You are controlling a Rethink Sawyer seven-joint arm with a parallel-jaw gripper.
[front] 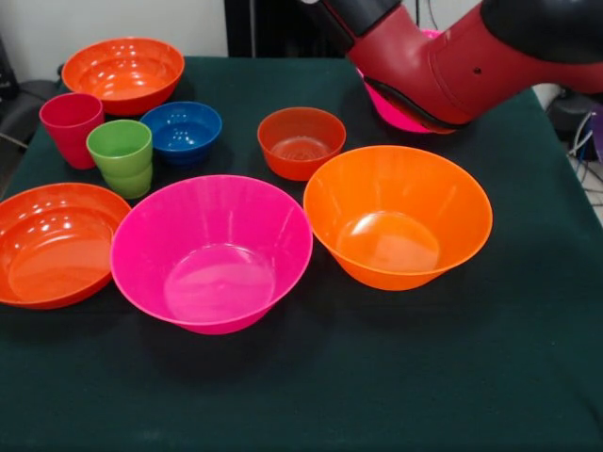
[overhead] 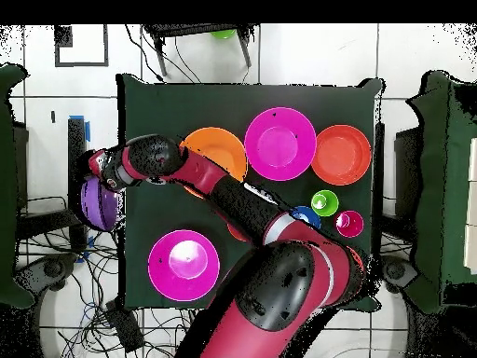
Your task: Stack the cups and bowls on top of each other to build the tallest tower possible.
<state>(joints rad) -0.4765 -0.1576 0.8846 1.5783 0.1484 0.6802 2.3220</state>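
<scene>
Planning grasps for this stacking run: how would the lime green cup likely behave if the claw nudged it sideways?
The lime green cup stands taller than wide, so a high nudge may tip it. Once down, its round wall would probably roll. It looks thin, glossy plastic, likely light and a bit slippery.

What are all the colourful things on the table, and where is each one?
Large pink bowls: two; one front centre, one beside the robot's base, seen overhead.
Large orange bowl: one, right of the front pink bowl.
Shallow red-orange bowls: two; one at the left edge, one far left.
Small red-orange bowl: one, centre back.
Small blue bowl: one, beside the cups.
Purple bowl: one, off the table's edge by the arm's end.
Cups: red and green, left.
Robot arm: red and black; gripper unclear.
</scene>
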